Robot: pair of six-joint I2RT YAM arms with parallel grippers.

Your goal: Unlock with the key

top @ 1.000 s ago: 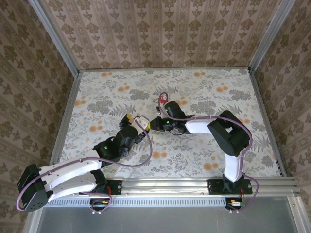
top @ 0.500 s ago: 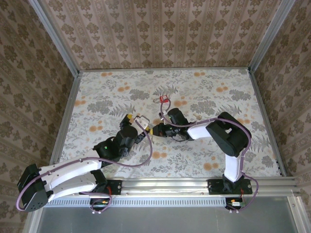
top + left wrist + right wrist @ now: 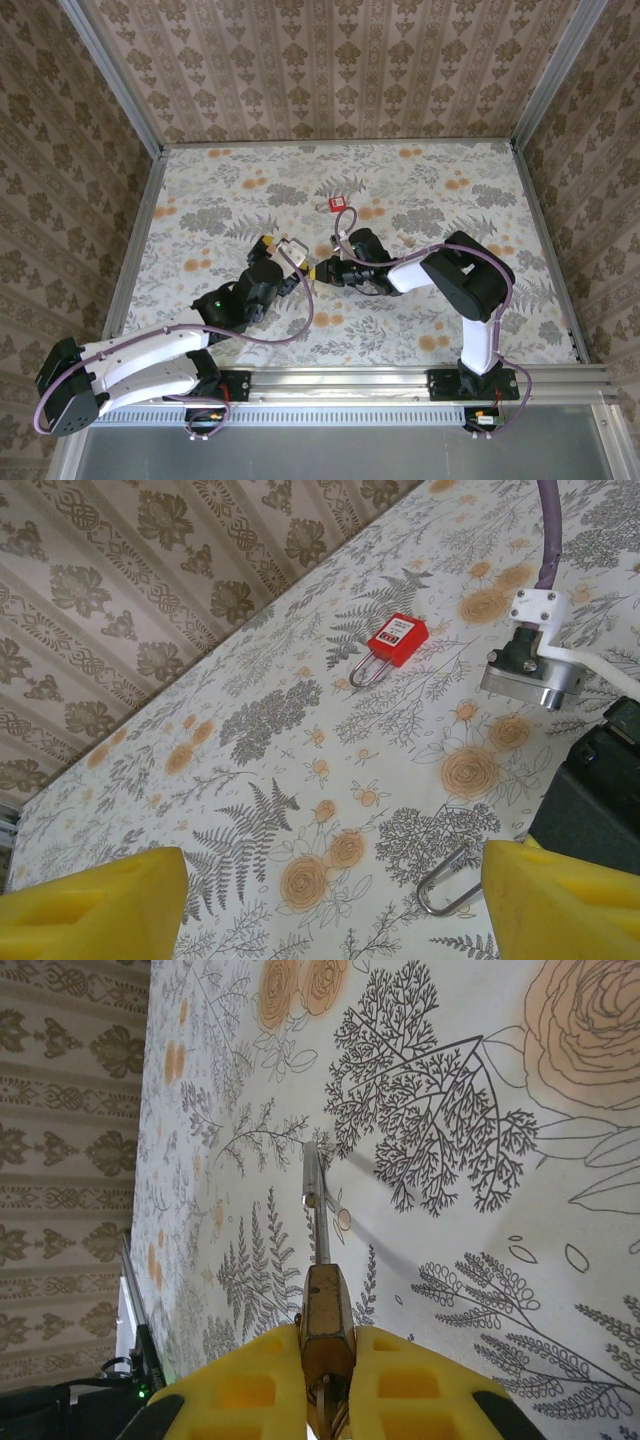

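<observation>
Right fingers (image 3: 240,1375) clamp a brass padlock, its shackle out low over the tablecloth (image 3: 480,1110). Left fingers (image 3: 90,900) stand wide apart, with the silver shackle (image 3: 447,883) just beside one. A red padlock (image 3: 396,640) lies farther off, untouched. The risk is that only the right fingers hold the brass lock, so a key's push could twist it.

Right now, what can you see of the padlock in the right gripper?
The padlock has a brass-coloured body and a thin silvery metal shackle. The right gripper is shut on the body, between its yellow fingers. The shackle points straight out from them, low over the floral tablecloth. Whether the tip touches it I cannot tell.
</observation>
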